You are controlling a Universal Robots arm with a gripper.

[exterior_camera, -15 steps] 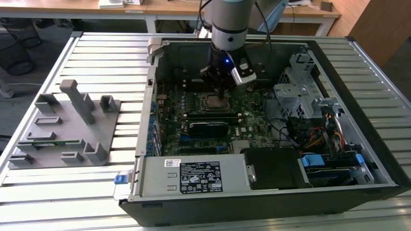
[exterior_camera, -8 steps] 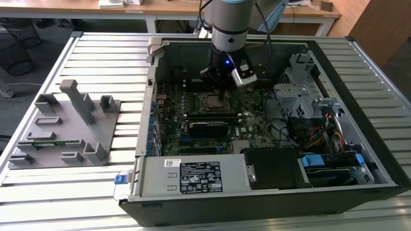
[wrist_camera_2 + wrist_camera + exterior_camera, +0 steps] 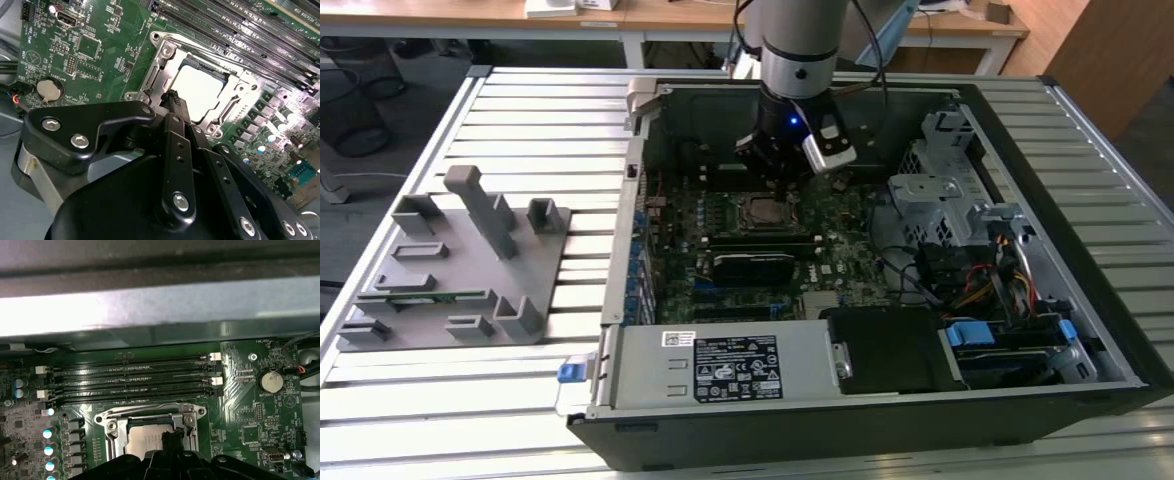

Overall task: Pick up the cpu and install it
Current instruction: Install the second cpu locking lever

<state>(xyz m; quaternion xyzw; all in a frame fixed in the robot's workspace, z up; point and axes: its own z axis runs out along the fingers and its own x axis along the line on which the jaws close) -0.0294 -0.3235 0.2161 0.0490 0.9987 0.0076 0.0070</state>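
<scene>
Open black computer case (image 3: 1107, 330) lies on slatted metal table (image 3: 534, 110). Green motherboard (image 3: 105, 55) inside, four empty memory slots (image 3: 130, 380) beside socket. Silver metal socket frame (image 3: 165, 55) holds flat square silver-topped cpu (image 3: 200, 90), seated in socket in both wrist views. Black two-finger gripper (image 3: 172, 97) hovers just above cpu edge, fingers drawn together, gripping nothing. Risk: descending fingertips could scrape cpu or frame if arm drifts sideways.

One cpu (image 3: 200, 90), four empty memory slots (image 3: 132, 380), one coin battery (image 3: 270, 381), one grey holder tray (image 3: 454, 260)
</scene>
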